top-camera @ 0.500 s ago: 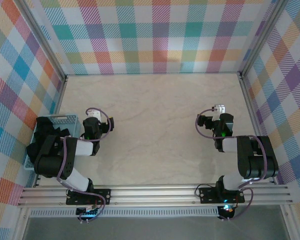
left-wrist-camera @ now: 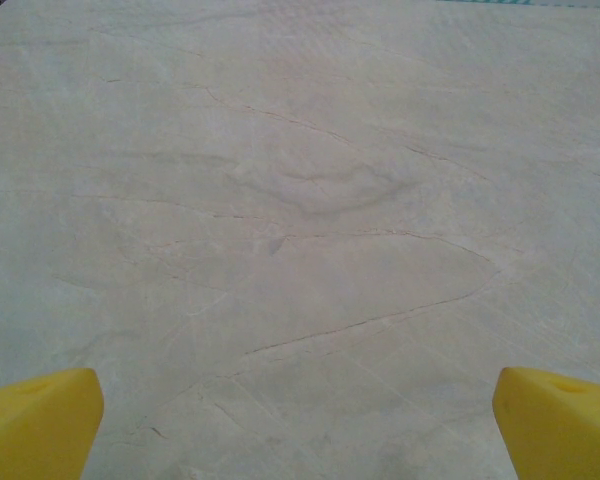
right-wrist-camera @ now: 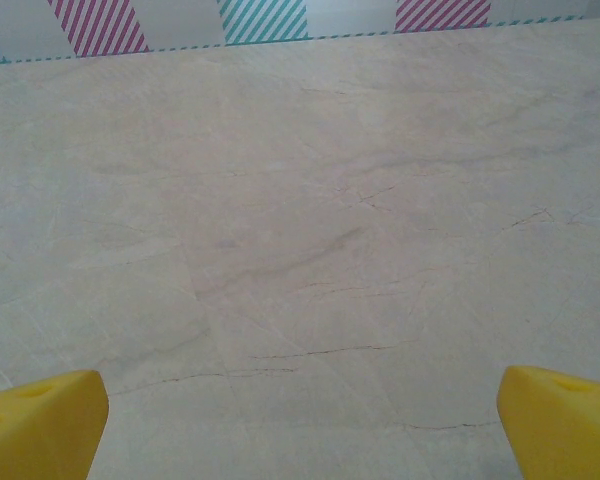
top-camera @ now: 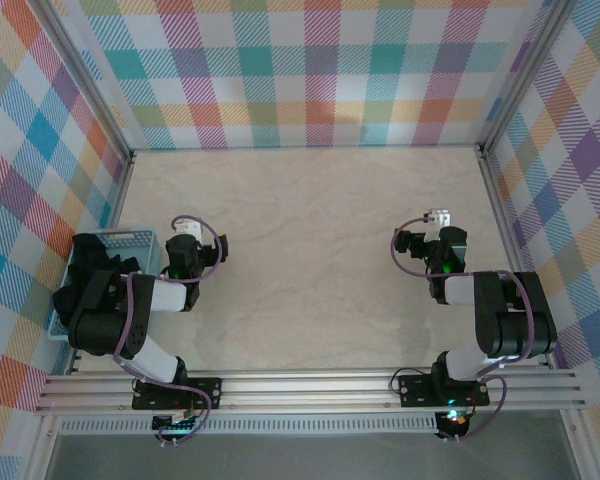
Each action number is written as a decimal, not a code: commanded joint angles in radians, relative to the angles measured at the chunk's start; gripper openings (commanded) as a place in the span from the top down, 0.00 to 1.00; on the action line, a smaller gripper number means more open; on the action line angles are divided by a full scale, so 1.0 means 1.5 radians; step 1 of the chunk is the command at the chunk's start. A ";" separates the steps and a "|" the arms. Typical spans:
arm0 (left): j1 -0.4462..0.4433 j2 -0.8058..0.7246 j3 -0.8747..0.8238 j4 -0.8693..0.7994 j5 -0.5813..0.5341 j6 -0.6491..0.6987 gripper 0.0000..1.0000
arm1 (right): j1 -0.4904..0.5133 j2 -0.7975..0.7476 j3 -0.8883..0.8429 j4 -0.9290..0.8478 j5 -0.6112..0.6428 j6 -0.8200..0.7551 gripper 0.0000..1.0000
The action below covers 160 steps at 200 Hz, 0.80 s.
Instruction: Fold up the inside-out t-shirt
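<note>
T-shirt (top-camera: 92, 254) lies black, crumpled in blue basket (top-camera: 128, 238)

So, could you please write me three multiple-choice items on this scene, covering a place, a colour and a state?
1. Where is the inside-out t-shirt? A) spread flat in the middle B) in the basket at the left C) on the back wall
2. What colour is the basket? A) red B) green C) light blue
3. How are the left gripper and right gripper? A) both open B) both shut C) one shut on cloth
Answers: B, the top view shows it heaped in the basket; C, its rim is light blue; A, each wrist view has yellow fingertips far apart over bare table.
</note>
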 commanded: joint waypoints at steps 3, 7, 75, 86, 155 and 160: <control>0.008 -0.001 0.013 0.000 0.014 0.006 0.00 | 0.003 0.003 -0.004 0.020 -0.001 0.004 0.00; 0.009 0.000 0.013 0.001 0.014 0.007 0.00 | 0.003 0.003 -0.004 0.020 -0.001 0.004 0.00; 0.011 -0.001 0.014 -0.003 0.023 0.006 0.00 | 0.003 0.003 -0.004 0.020 -0.001 0.004 0.00; 0.013 -0.001 0.014 -0.002 0.023 0.005 0.00 | 0.003 0.003 -0.004 0.020 -0.001 0.004 0.00; 0.008 -0.023 0.010 -0.008 0.020 0.011 0.00 | 0.003 0.000 -0.011 0.030 -0.018 -0.004 0.00; 0.001 -0.039 0.007 -0.016 0.010 0.015 0.00 | 0.003 -0.006 -0.013 0.034 -0.025 -0.007 0.00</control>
